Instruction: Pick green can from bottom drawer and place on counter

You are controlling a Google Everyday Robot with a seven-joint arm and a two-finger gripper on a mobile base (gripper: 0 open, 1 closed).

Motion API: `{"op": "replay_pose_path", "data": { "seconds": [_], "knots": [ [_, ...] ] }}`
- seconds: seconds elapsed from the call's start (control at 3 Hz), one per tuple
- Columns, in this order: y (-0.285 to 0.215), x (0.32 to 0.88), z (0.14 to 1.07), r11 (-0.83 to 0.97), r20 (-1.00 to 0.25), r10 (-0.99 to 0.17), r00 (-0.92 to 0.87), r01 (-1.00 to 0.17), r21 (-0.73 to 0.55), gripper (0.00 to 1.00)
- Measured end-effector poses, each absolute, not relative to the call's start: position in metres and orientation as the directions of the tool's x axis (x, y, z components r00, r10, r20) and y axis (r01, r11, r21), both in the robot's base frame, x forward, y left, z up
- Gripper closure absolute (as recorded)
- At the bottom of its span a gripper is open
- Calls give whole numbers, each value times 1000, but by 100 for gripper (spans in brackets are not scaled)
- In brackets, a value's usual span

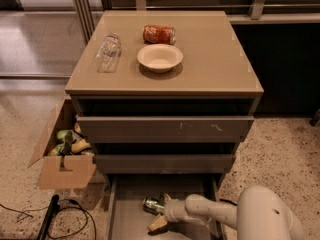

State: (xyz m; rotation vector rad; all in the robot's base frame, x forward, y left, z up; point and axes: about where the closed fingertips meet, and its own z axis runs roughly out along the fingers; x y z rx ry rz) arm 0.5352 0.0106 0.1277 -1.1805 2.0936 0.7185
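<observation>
Only one camera view to go on here. My arm reaches in from the near right, and my gripper (161, 212) is down inside the bottom drawer (128, 222), which is pulled out toward the near side under the two taller drawers. The fingers are spread apart, not clamped on anything: one tan fingertip (156, 225) points near-left, and the other one sits on the far side. The green can (152, 205) is lying on its side on the drawer floor, right at the mouth of the gripper by the far finger. I honestly can't tell if it's touching. Up top, the counter (215, 59) has a red soda can (159, 34) lying at the far end, a pale bowl (160, 58) just near of it, and a clear plastic bottle (108, 52) on its side to the left. A cardboard box (64, 170) with some stuff in it sits on the floor left of the cabinet.
</observation>
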Motion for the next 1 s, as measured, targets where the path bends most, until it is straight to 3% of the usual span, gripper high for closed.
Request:
{"op": "replay_pose_path", "data": {
  "seconds": [0.33, 1.0],
  "knots": [
    [10, 535, 126, 454, -737, -539, -409, -877, 155, 19],
    [10, 535, 126, 454, -737, -539, -409, -877, 155, 65]
  ]
}}
